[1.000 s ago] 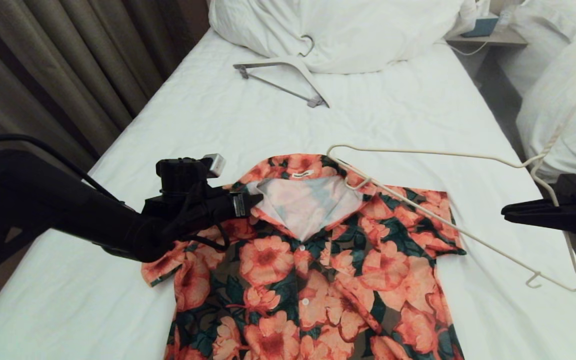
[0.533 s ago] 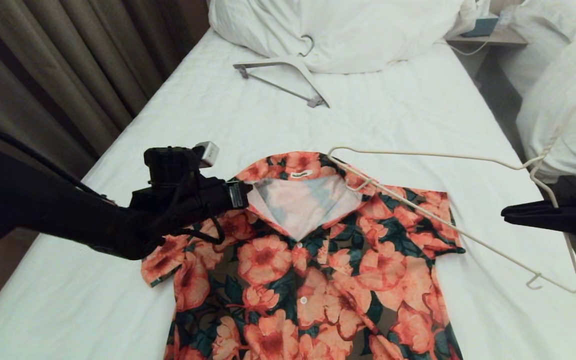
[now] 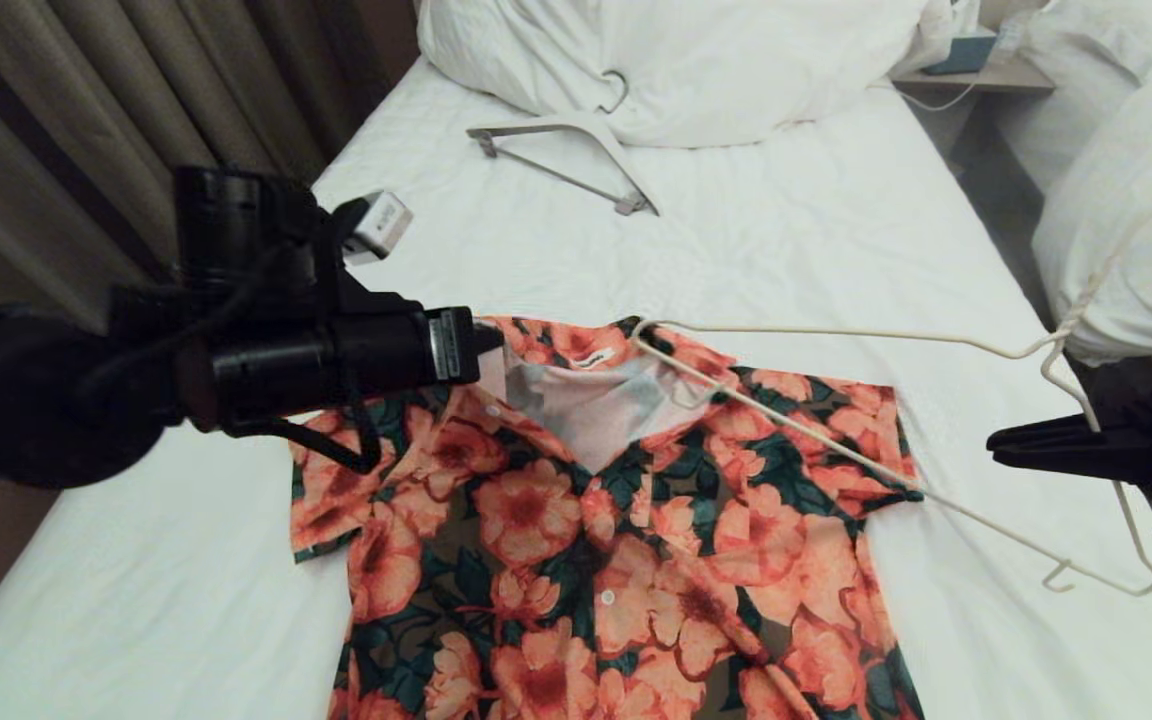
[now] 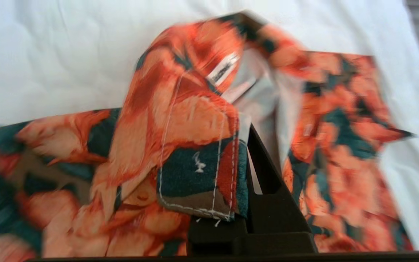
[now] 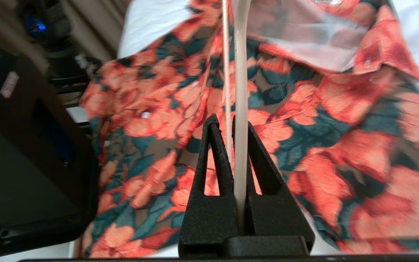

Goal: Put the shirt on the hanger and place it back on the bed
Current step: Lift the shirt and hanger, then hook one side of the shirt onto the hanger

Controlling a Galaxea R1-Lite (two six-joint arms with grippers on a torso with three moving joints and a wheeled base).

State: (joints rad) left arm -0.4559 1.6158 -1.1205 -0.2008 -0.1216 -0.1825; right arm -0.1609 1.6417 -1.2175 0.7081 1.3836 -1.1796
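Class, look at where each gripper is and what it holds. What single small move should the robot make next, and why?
Probably slide the hanger further into the neck opening. The left gripper is shut on the shirt collar and holds it up off the bed, while the right gripper, shut on the hanger, has one end just at the collar.

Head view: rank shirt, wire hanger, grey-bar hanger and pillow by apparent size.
1. shirt, cut off at the frame edge.
2. pillow, also cropped and farther away, so its rank against the shirt is unsure.
3. wire hanger, wide but thin.
4. grey-bar hanger, farther off.
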